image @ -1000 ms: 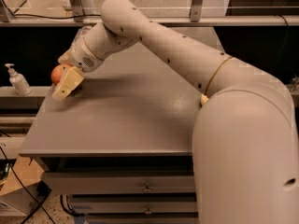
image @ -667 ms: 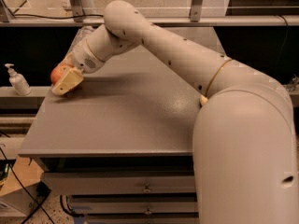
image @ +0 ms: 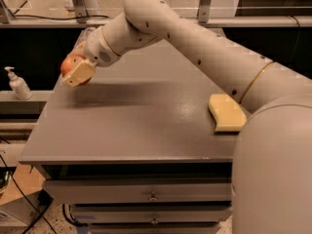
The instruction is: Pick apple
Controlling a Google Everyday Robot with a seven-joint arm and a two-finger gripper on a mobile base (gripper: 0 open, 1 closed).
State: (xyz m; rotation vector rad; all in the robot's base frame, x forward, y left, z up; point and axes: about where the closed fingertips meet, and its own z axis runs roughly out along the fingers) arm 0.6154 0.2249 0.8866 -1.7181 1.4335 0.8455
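The red-orange apple [image: 70, 64] is at the far left, above the left edge of the grey table [image: 131, 126]. My gripper [image: 77, 71] is shut on it, with a tan finger pad [image: 79, 72] across its front. The apple is lifted off the tabletop; most of it is hidden behind the pad and wrist. My arm reaches in from the right across the table.
A yellow sponge [image: 225, 112] lies on the table at the right, next to my arm. A white pump bottle [image: 18, 85] stands on a low shelf to the left. Drawers [image: 146, 196] sit under the tabletop. A rail and posts run behind the table.
The gripper has risen with the apple in it, off the tabletop. The arm has lifted, and the sponge now shows at the right.
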